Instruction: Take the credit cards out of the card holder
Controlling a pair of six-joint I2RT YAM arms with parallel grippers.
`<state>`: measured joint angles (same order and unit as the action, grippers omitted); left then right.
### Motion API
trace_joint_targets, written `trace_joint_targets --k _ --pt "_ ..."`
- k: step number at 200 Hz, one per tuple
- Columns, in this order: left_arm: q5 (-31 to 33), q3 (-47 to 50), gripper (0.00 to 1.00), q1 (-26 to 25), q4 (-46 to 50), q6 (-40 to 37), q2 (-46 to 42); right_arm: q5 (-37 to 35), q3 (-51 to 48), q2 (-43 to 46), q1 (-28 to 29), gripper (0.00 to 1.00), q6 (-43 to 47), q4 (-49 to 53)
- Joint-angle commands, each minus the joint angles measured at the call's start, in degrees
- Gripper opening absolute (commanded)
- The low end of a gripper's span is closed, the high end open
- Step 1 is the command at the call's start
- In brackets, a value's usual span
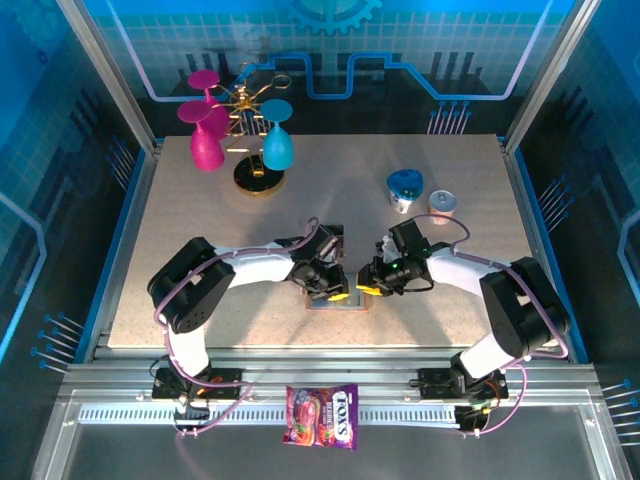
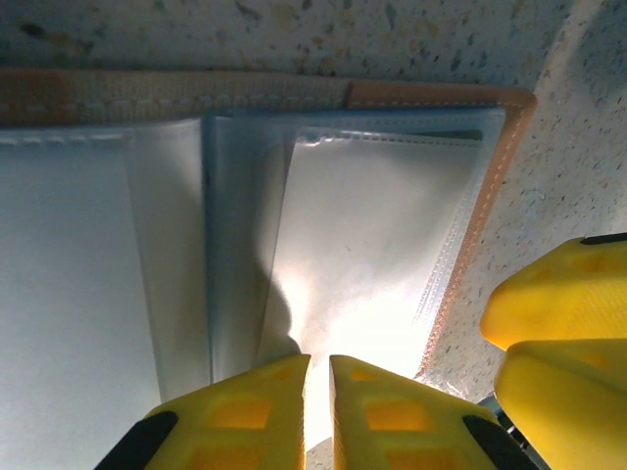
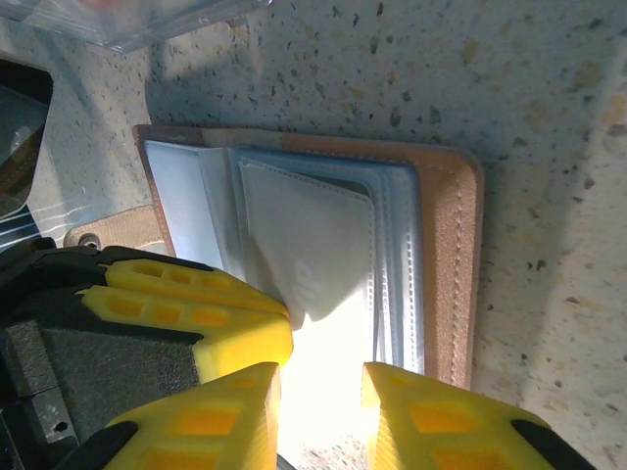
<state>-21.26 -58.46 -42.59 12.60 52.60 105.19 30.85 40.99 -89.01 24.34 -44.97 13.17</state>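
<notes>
small flat brown leather-like folding card holder (image 3: pixel 446 255) lies open on speckled table (image 1: pixel 200 250), 6 o'clock of tabletop in top view, long axis roughly 9-to-3. left gripper (image 2: pixel 319 377) on its 9 o'clock half, fingers almost pressed together, pinching pale clear sleeve (image 2: pixel 372 245). right gripper (image 3: pixel 321 384) at 3 o'clock end, fingers partly spread astride sleeve edge. sleeves lie 12 o'clock from each pincer. both arms equally near.

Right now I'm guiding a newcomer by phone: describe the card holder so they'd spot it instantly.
On the speckled table, look near the middle of the front edge, where the left gripper and right gripper meet. The card holder lies open beneath them. Unlike the cups behind or the candy packet in front, it has a stitched brown border around grey-blue pockets.
</notes>
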Motion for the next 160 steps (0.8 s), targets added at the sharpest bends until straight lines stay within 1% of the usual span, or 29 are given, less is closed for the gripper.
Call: trace_joint_targets --k 1,118,160 --pt "1.1 1.6 0.14 0.4 -0.2 1.0 -2.2 0.3 1.5 -1.5 1.1 0.29 -0.6 -1.2" --pt "2.0 3.6 0.13 1.1 -1.7 1.8 -3.9 0.9 1.4 -4.7 2.3 0.30 -0.8 -2.6" --pt "1.9 3.8 0.12 1.2 -1.8 2.1 -3.7 1.0 1.2 -4.4 2.5 0.25 -1.0 -3.0"
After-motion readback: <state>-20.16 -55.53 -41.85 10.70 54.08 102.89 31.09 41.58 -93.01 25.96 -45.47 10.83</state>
